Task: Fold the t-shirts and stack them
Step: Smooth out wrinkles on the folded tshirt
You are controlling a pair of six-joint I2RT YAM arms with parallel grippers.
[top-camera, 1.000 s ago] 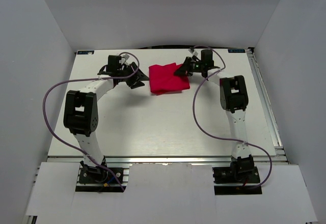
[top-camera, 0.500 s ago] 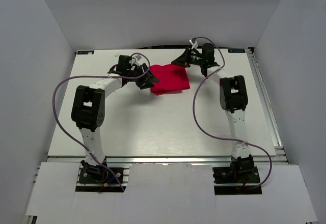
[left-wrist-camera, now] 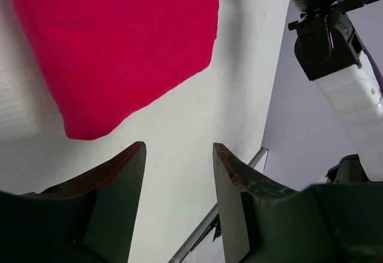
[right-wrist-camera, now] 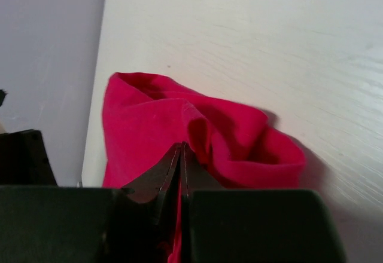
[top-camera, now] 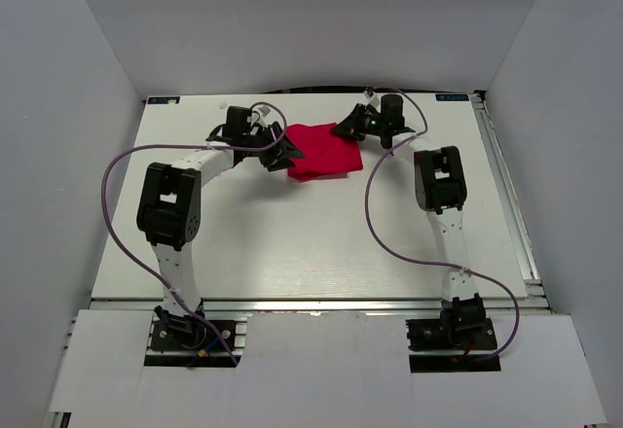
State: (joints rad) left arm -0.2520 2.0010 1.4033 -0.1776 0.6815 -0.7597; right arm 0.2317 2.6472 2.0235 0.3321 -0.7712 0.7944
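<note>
The red t-shirt (top-camera: 326,154) lies folded into a rough square at the back middle of the white table (top-camera: 292,243). My left gripper (top-camera: 283,156) stands open at the shirt's left edge. In the left wrist view its fingers (left-wrist-camera: 178,149) frame bare table, and the t-shirt (left-wrist-camera: 119,48) lies just beyond the tips. My right gripper (top-camera: 347,128) is at the shirt's far right corner. In the right wrist view its jaws (right-wrist-camera: 181,148) are shut with nothing between them, and the cloth is bunched up around the tips.
White walls close in the table at the back and both sides. A metal rail (top-camera: 511,204) runs along the right edge. Purple cables (top-camera: 375,224) loop from both arms over the table. The right arm (left-wrist-camera: 335,54) shows beyond the shirt in the left wrist view.
The left arm swung right until its gripper reached the shirt's left edge, then stayed. The right gripper lifted toward the back, then came down again at the far right corner.
</note>
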